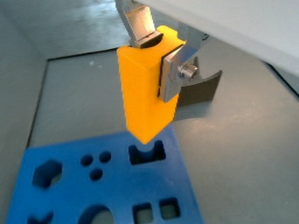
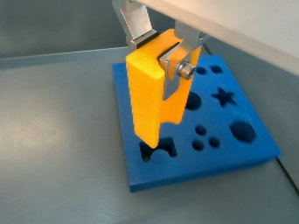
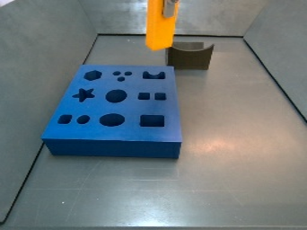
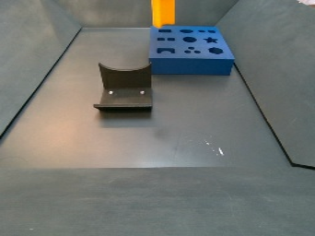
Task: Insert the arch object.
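Now: gripper (image 2: pixel 176 63) clamps bright orange-yellow oblong arch object (image 2: pixel 156 92) | above blue foam board (image 2: pixel 239 157) | turn to line up with notched hole (image 2: pixel 160 150), then lower.

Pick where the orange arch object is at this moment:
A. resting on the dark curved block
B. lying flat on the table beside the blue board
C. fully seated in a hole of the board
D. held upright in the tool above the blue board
D: the tool grips the arch object upright, its lower end over a cutout of the blue board, not yet seated.
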Tool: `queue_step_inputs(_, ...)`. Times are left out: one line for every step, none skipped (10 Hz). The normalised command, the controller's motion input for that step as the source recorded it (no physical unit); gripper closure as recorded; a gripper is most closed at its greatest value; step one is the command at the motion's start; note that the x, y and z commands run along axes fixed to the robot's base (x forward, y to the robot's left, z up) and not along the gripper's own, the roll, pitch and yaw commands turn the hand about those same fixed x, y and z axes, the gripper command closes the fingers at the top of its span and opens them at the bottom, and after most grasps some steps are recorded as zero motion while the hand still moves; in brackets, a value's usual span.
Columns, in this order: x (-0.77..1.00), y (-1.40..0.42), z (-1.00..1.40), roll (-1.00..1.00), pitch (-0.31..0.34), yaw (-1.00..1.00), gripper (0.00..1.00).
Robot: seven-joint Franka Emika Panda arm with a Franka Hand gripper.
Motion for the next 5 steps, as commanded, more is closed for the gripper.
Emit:
queue_step_inputs(0.00,0.00,-0.14,0.00,-0.044,-1.00,1.00)
queue_step_inputs(0.00,0.00,-0.17,0.00,-0.040,-1.00,1.00)
queue_step_inputs(0.00,0.00,-0.17,0.00,-0.034,-1.00,1.00)
queue_step_inputs(0.00,0.00,-0.20,0.00,-0.023,-1.00,1.00)
queue_step_inputs(0.00,0.00,-0.40,0.00,-0.070,-1.00,1.00)
